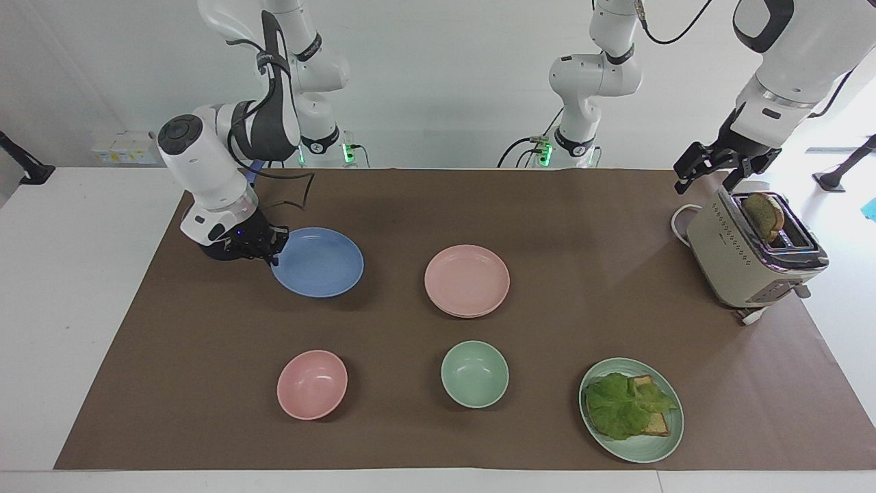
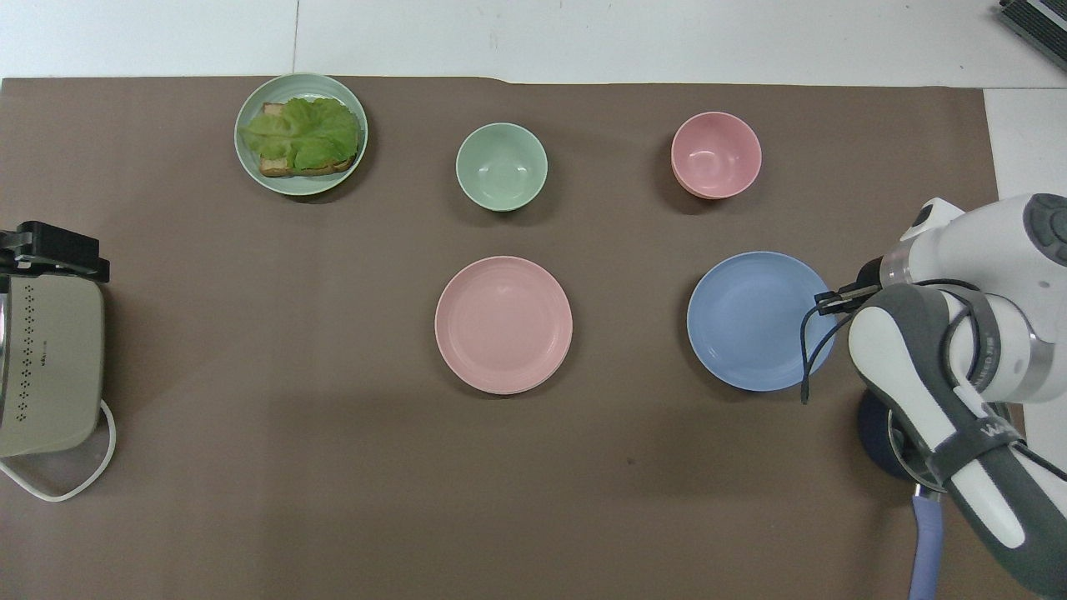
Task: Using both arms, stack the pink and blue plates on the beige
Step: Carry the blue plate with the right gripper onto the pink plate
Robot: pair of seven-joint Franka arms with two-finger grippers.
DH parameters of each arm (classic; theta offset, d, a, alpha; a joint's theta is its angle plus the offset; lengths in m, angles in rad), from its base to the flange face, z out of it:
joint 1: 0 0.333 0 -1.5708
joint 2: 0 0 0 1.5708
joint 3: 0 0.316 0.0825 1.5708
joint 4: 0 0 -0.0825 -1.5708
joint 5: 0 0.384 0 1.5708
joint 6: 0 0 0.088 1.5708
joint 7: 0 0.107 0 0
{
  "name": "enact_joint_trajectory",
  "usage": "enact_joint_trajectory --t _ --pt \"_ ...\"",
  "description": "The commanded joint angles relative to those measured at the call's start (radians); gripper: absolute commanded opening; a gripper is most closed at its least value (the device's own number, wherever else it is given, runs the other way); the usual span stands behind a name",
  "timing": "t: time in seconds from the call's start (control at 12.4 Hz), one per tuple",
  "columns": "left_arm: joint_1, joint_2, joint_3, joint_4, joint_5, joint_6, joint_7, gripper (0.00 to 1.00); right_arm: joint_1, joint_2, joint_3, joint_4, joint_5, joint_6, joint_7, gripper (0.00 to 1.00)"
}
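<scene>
The blue plate (image 1: 318,262) (image 2: 754,321) hangs level just above the brown mat at the right arm's end, its shadow beneath it. My right gripper (image 1: 274,243) (image 2: 834,297) is shut on its rim. The pink plate (image 1: 467,277) (image 2: 503,321) lies mid-table on top of another plate. Only a thin rim of that one shows, and I cannot tell its colour. No beige plate shows anywhere. My left gripper (image 1: 712,171) (image 2: 54,250) waits open over the toaster.
A beige toaster (image 1: 736,263) (image 2: 50,367) with a slice of toast (image 1: 764,213) stands at the left arm's end. Farther from the robots are a pink bowl (image 1: 312,384) (image 2: 716,155), a green bowl (image 1: 474,374) (image 2: 501,166) and a green plate (image 1: 647,452) (image 2: 250,162) with bread and lettuce.
</scene>
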Motion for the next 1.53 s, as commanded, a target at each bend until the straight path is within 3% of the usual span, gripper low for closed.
enact_joint_trajectory --t 0.0,0.24,0.48,0.88,1.45 --pt "0.006 -0.011 -0.003 -0.006 0.005 -0.012 0.010 1.00 0.084 0.006 0.005 0.022 0.018 0.008 0.120 0.00" --pt "0.006 -0.011 -0.003 -0.006 0.006 -0.012 0.010 1.00 0.178 0.012 0.005 0.037 0.018 0.016 0.266 0.00" --pt "0.006 -0.011 -0.003 -0.006 0.006 -0.012 0.010 1.00 0.320 0.073 0.007 0.061 0.018 0.107 0.486 0.00" --pt "0.006 -0.011 -0.003 -0.006 0.006 -0.011 0.012 1.00 0.474 0.159 0.007 0.112 0.040 0.167 0.733 0.00" --pt "0.006 -0.011 -0.003 -0.006 0.005 -0.012 0.012 1.00 0.497 0.219 0.014 0.109 0.115 0.229 0.740 0.00"
